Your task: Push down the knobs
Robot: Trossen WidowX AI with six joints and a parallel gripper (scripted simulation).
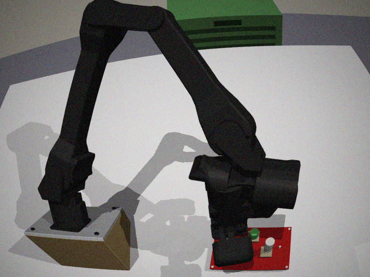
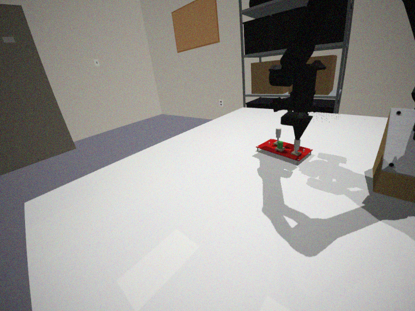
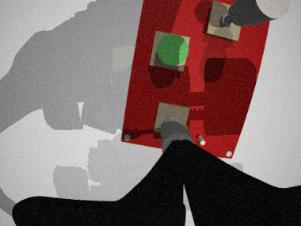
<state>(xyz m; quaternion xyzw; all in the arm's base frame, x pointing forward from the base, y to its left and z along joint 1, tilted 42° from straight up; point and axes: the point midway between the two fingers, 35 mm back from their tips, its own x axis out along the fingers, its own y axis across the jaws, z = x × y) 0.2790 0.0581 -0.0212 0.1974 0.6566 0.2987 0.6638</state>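
A red circuit board [image 1: 277, 260] [image 2: 267, 146] [image 3: 143, 29] stands on short legs near the table's front edge. It carries three potentiometers. My gripper [image 2: 297, 138] [image 3: 179, 147] is shut, points straight down, and its tips rest on top of a grey knob [image 2: 296, 145] [image 3: 170, 132] at the board's near end; the arm hides this knob in the top view. A green knob [image 1: 254, 233] [image 2: 279, 145] [image 3: 173, 50] sits low in the middle. A second grey knob [image 1: 269, 243] [image 2: 278, 132] [image 3: 257, 1] stands tall on its shaft at the far end.
The arm's base sits on a tan block [image 1: 92, 249] [image 2: 391, 176] on the table beside the board. A green cabinet [image 1: 225, 14] stands behind the table. A metal shelf rack [image 2: 340, 48] stands against the wall behind the arm.
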